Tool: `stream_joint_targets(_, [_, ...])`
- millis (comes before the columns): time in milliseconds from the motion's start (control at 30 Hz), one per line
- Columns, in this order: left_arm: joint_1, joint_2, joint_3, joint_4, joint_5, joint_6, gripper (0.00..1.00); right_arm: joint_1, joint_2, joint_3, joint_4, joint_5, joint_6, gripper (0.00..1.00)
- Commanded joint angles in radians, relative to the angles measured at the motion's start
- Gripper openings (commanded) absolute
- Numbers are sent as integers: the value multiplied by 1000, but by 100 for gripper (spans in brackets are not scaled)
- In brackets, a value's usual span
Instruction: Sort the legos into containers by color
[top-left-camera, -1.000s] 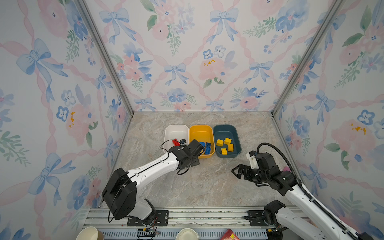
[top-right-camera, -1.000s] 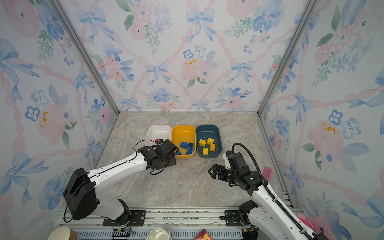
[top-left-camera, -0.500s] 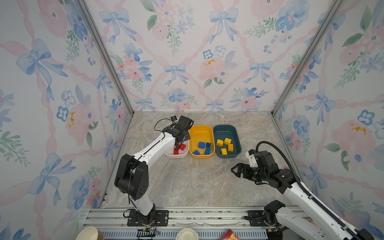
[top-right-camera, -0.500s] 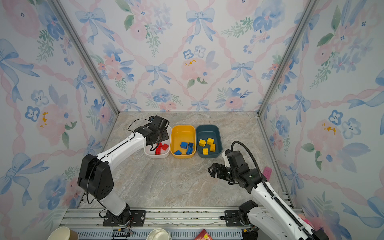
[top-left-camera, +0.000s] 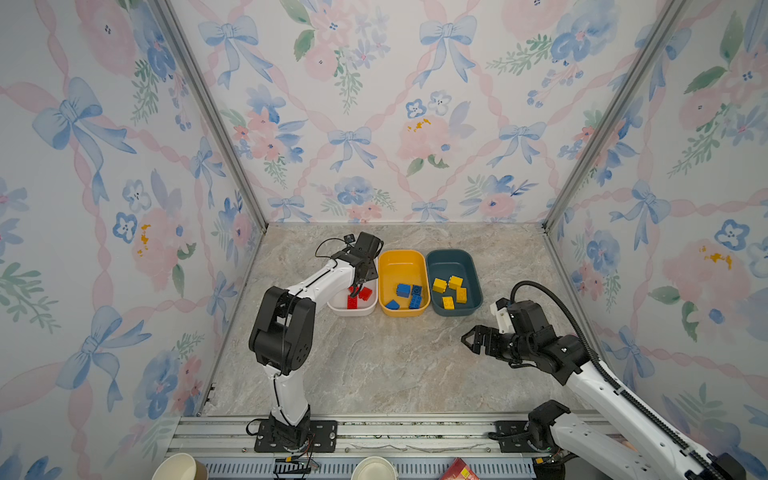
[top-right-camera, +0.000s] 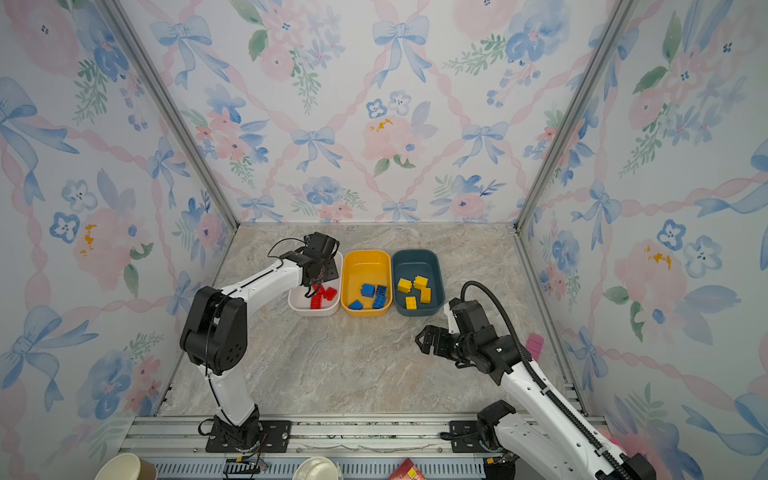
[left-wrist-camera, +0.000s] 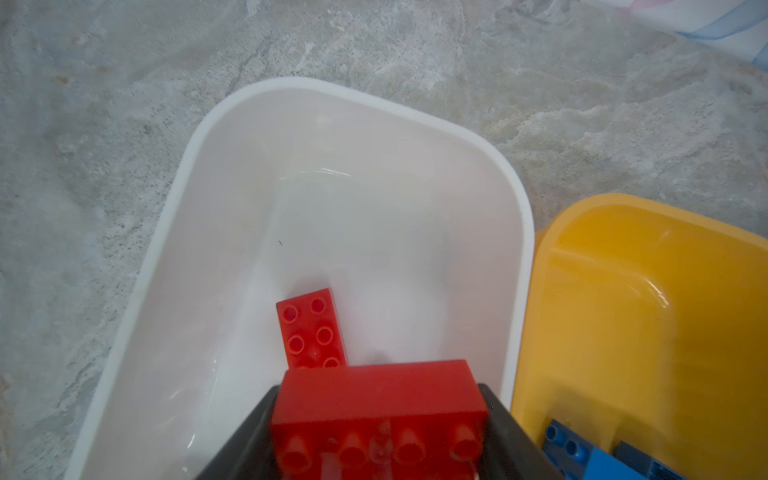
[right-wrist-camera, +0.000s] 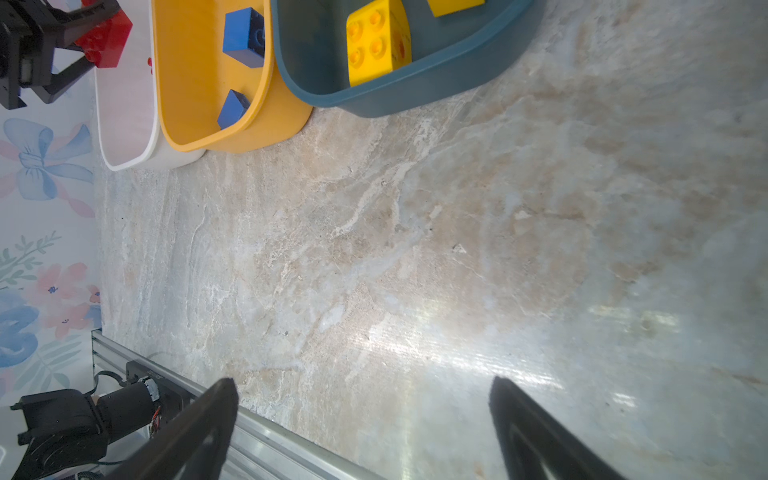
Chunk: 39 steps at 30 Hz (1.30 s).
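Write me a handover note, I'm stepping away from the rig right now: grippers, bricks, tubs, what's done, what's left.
Left gripper: jaws shut on a red brick, held above the white tub.
Right gripper: jaws open, empty, above the bare table.
Done: red bricks in the white tub, blue bricks in the yellow tub, yellow bricks in the teal tub. No brick shows loose on the table.
Left: drop the held red brick into the white tub.
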Motion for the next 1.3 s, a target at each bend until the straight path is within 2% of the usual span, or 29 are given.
stream_joint_targets(0, [9,19,15,15,8,29,59,7,2,27,-9,11,7,97])
stream_joint_targets(200, [9,-14,-9,38,14,34,71,8,5,27,-7,13,5,97])
stream_joint_targets(400, [8,-60,-44,56,10,40,78,7,11,27,-1,15,4,97])
stream_joint_targets(767, [-4,-171,-152,115,-33,58,85,6,27,47,-11,32,-17,97])
stream_joint_targets(1000, [-18,-281,-278,222,-86,102,92,-18,78,109,-24,77,-134,97])
stream_joint_targets(1267, [-23,-444,-467,401,-119,161,98,-115,158,159,25,120,-279,97])
